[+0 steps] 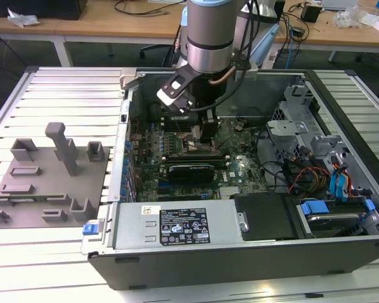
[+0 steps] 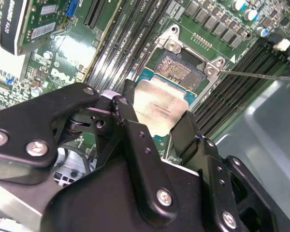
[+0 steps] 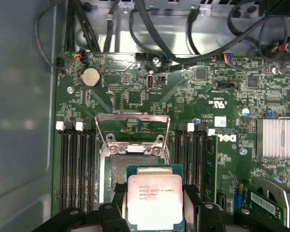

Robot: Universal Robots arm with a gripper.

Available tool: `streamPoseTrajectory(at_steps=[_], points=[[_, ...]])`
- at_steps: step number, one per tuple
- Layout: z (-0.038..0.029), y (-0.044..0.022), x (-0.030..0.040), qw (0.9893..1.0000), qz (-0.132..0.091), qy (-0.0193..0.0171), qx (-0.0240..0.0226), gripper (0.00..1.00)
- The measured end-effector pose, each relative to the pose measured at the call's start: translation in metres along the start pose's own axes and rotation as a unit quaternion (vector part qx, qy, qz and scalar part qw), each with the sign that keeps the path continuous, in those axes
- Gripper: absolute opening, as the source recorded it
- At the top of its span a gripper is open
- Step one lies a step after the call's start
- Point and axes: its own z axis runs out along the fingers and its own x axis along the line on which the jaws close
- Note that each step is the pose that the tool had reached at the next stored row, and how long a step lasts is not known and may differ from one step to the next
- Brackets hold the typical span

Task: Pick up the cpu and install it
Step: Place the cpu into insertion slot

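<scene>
Reaching down into the open computer case (image 1: pixel 240 262) that lies on the slatted metal counter (image 1: pixel 63 95), the arm (image 1: pixel 208 31) has its pincer (image 1: pixel 205 136) low over the green motherboard (image 1: pixel 243 161), near the middle of the board. In both wrist views the pincer (image 3: pixel 154 193) is closed on the cpu (image 3: pixel 154 200), with one black finger (image 3: pixel 118 193) pressed to each of two opposite edges and the silvery metal top facing up between them. The chip's darker green rim shows past the metal on the side toward the socket (image 3: pixel 133 166). In the second wrist view the cpu (image 2: pixel 159 104) sits between the fingers (image 2: pixel 188 128) just beside the bare grid of socket contacts (image 2: pixel 176 67). It overlaps the socket's near edge rather than sitting square over it. It looks to me to be held slightly above the socket, though I cannot tell from here whether any edge touches. The socket's metal hold-down frame (image 3: pixel 133 126) stands tipped up and open on the side away from the pincer. Rows of black memory slots (image 3: pixel 75 164) run along both sides of the socket. In the first wrist view a round coin battery (image 3: pixel 91 76) sits on the board beyond the frame, and a finned silver heat sink (image 3: pixel 278 137) lies well off to one side. Bundles of black cable (image 3: pixel 150 34) hang at the far wall of the case. On the counter at the exterior view's left, right beside the case, stands a set of grey plastic blocks (image 1: pixel 50 170) on a flat base.
</scene>
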Motion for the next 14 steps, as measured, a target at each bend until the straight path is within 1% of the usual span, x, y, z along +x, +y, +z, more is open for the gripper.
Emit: streamPoseTrajectory(at_steps=[1,3,7,9,10,11,13,14], points=[[0.0009,-0.0001,0.0000,0.9999,-0.011,0.0005,0.0000,0.55],[0.0014,-0.0001,0.0000,0.9998,-0.022,0.0009,0.0001,0.55],[0.0016,0.0000,0.0000,0.9998,-0.022,0.0010,0.0001,0.55],[0.0026,0.0000,0.0002,0.9998,-0.022,0.0012,0.0000,0.55],[0.0039,-0.0001,0.0002,0.9998,-0.022,0.0010,0.0001,0.55],[0.0075,-0.0003,0.0007,0.9998,-0.022,0.0010,0.0001,0.55],[0.0103,-0.0004,0.0017,0.9998,-0.022,0.0004,0.0001,0.55],[0.0143,-0.0003,0.0082,0.9999,-0.012,-0.0017,0.0002,0.55]])
